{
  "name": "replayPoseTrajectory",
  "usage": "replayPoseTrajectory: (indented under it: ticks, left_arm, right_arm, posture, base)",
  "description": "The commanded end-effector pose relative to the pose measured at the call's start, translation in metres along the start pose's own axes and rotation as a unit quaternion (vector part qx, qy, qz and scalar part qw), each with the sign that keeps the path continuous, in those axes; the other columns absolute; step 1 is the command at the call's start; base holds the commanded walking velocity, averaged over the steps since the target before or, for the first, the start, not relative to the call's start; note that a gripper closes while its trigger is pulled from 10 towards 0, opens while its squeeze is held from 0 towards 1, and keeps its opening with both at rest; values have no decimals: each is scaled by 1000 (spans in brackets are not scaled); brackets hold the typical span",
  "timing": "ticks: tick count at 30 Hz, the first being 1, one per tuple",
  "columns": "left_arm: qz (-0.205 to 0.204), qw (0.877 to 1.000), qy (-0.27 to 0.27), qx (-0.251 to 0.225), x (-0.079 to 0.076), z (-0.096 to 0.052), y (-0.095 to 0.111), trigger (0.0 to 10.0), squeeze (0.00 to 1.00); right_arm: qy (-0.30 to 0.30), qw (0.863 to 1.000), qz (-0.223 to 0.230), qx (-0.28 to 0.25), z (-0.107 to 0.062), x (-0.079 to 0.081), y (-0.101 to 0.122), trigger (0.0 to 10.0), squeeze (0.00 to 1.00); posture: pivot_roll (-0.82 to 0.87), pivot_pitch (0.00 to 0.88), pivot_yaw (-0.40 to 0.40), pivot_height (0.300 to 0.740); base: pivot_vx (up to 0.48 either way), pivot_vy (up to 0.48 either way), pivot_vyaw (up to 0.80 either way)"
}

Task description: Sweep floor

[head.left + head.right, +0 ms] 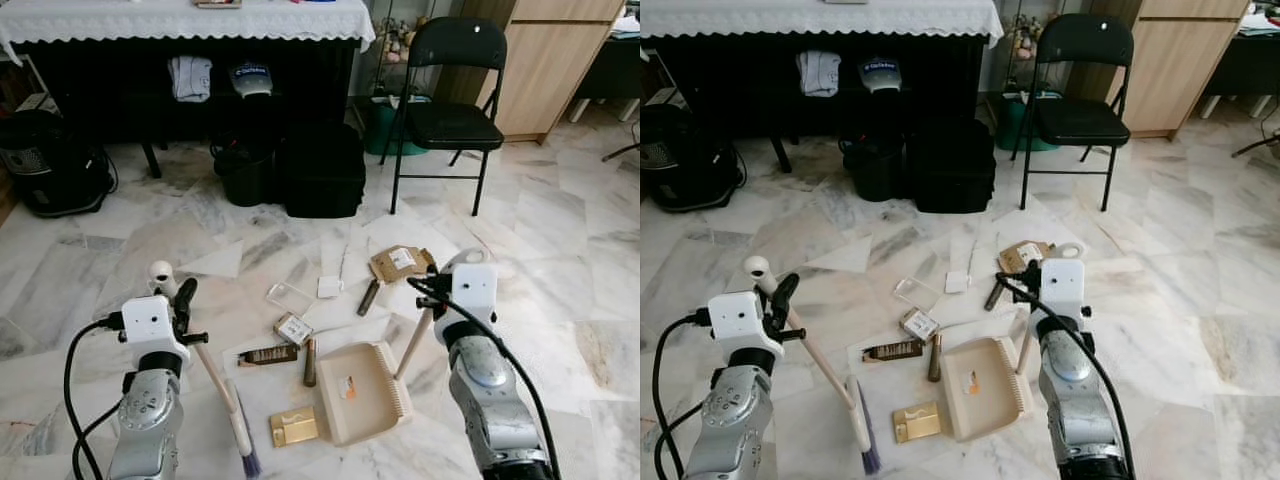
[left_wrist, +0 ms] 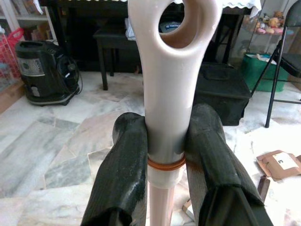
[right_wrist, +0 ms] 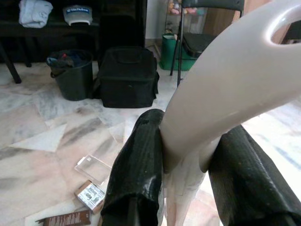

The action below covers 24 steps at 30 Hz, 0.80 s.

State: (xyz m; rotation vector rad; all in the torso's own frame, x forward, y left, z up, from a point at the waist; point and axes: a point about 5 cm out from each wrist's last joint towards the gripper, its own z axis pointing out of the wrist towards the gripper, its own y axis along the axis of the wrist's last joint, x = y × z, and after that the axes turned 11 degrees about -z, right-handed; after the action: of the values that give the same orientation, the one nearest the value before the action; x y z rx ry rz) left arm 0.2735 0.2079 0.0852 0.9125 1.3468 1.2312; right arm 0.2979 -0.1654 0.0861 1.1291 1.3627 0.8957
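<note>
My left gripper [image 1: 183, 300] is shut on the cream handle of a broom [image 1: 212, 375], just below its ring-shaped top [image 2: 171, 70]. The purple bristles [image 1: 247, 462] rest on the marble floor in front of me. My right gripper [image 1: 430, 290] is shut on the upright cream handle [image 3: 221, 89] of a dustpan [image 1: 365, 410], which lies flat on the floor with a small scrap [image 1: 346, 387] inside. Litter lies around it: a gold box [image 1: 293, 427], a brown wrapper [image 1: 268, 354], a brown tube [image 1: 310, 362], a small carton [image 1: 293, 328], clear plastic [image 1: 288, 296] and cardboard [image 1: 402, 264].
Beyond the litter stand a black bag [image 1: 322, 170] and a black bucket [image 1: 245, 170], under a table with a white cloth [image 1: 190, 20]. A black folding chair [image 1: 450, 90] stands at the right, a vacuum cleaner [image 1: 50, 160] at the left, a wooden cabinet [image 1: 550, 60] behind.
</note>
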Motion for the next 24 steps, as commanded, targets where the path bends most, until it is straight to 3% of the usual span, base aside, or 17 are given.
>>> replayPoseTrajectory:
  ticks: [1,24]
  left_arm:
    - [-10,1000,5,-22,0,4,7,10000,0]
    - [-13,1000,15,-9,3,7,-4,10000,0]
  right_arm:
    - [-18,1000,-1,-10,0,-6,-1,10000,0]
    - [-34,999,-5,-11,6,-6,-26,10000,0]
  posture:
    - [54,95,-45,740]
    - [54,110,-40,740]
  base:
    - [0,0,0]
    - [0,0,0]
